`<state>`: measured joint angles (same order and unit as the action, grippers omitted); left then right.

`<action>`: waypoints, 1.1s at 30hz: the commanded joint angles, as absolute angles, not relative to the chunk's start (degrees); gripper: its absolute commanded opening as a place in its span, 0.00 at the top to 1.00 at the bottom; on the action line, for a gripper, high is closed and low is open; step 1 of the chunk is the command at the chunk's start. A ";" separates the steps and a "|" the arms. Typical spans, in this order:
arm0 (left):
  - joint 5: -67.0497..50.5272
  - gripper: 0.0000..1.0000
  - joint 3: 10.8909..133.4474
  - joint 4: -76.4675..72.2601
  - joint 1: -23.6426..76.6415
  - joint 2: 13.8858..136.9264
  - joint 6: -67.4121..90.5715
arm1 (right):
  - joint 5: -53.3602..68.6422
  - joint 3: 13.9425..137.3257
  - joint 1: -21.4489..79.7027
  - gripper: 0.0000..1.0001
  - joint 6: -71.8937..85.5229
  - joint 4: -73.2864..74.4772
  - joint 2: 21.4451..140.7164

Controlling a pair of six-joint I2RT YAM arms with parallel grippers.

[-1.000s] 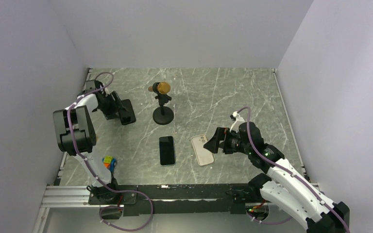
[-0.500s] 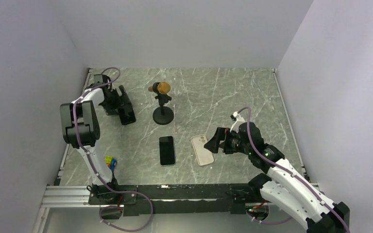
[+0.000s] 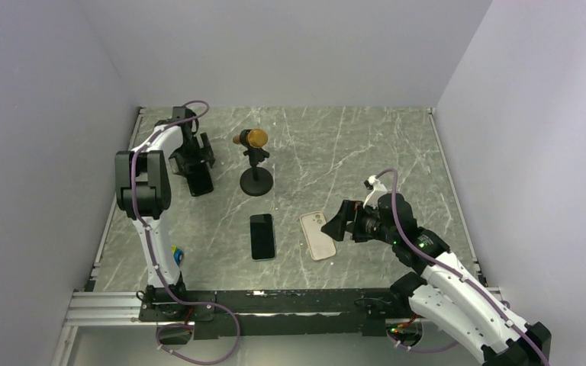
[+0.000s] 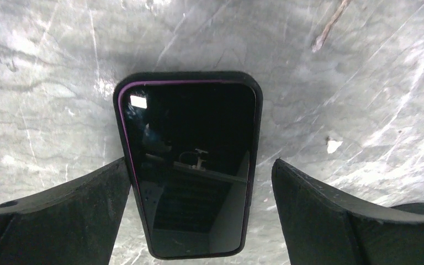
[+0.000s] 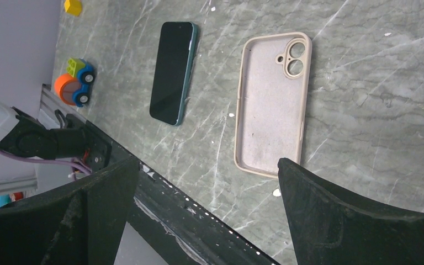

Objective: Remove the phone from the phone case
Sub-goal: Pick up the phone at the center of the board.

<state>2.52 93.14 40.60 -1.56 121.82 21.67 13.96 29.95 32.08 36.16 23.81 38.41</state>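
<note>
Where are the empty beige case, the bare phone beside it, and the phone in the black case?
empty beige case [image 5: 270, 110], right wrist view, inner back.
bare phone [image 5: 172, 72], right wrist view, middle of screen.
phone in the black case [image 4: 193, 165], left wrist view, middle of screen.

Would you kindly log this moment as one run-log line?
left gripper: open over cased phone | right gripper: open over empty case | bare phone: flat beside empty case | status: cased phone not extracted
</note>
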 commanded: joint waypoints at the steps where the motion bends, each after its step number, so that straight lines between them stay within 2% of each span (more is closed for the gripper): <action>1: 5.95 0.01 94.49 46.08 -0.70 123.84 22.54 | 12.85 32.18 32.24 0.00 36.29 24.46 37.20; 6: 6.00 0.12 101.35 53.40 -0.47 127.88 22.82 | 12.29 32.84 32.24 0.00 36.24 25.05 36.59; 9: 6.01 0.13 102.24 54.44 -0.36 128.40 22.67 | 12.46 33.41 32.23 0.00 36.39 25.25 36.40; 13: 4.44 0.22 101.43 54.02 -0.35 128.29 22.57 | 12.04 33.96 32.26 0.00 36.71 25.44 35.59; 17: 3.81 0.35 102.66 55.38 -0.40 128.90 21.55 | 11.80 34.41 32.26 0.00 37.00 25.78 35.11; 19: 3.10 0.49 100.35 53.52 -0.50 127.55 21.15 | 11.54 34.84 32.25 0.00 37.05 26.43 35.02; 26: 1.15 0.73 89.59 46.19 -1.27 118.78 20.90 | 10.99 34.83 32.21 0.00 38.08 27.75 33.83; 33: -1.02 0.75 79.47 41.40 -1.76 107.64 21.20 | 12.20 35.42 32.27 0.00 38.22 26.74 36.36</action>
<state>1.52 82.72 43.62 -1.43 114.56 21.21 12.03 32.80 32.10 37.69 27.16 35.22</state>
